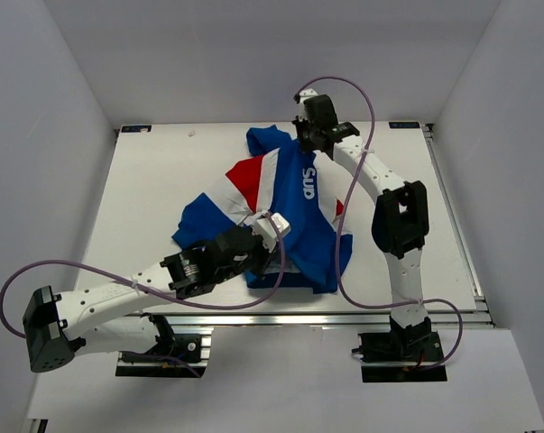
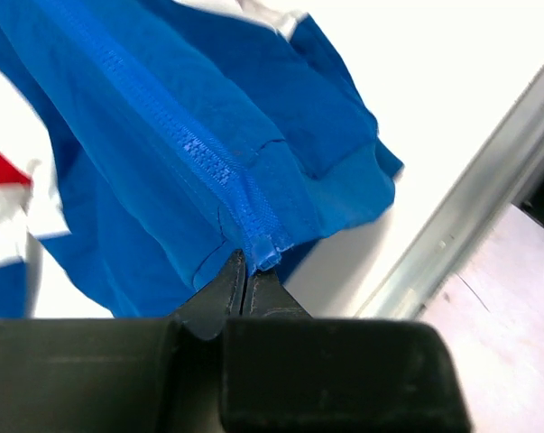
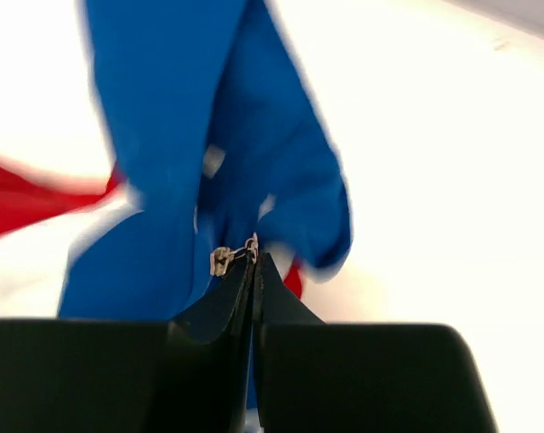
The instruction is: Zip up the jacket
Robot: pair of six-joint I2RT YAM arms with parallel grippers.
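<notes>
Both your claws are gripping the jacket (image 1: 294, 225), one at each end of its zipper.

The jacket is lying mid-worktop (image 1: 154, 180), hem pointing toward the near edge and collar toward the far edge, with white lettering (image 1: 308, 180) reading "Sup" showing on the blue chest. Your left gripper (image 2: 244, 263) is clenching the bottom end of the closed zipper teeth (image 2: 195, 149) at the hem, near the near-edge rail (image 2: 470, 225). Your right gripper (image 3: 253, 257) is pinching the small metal zipper pull (image 3: 222, 261) up at the collar, though that view is coming through blurred.
</notes>
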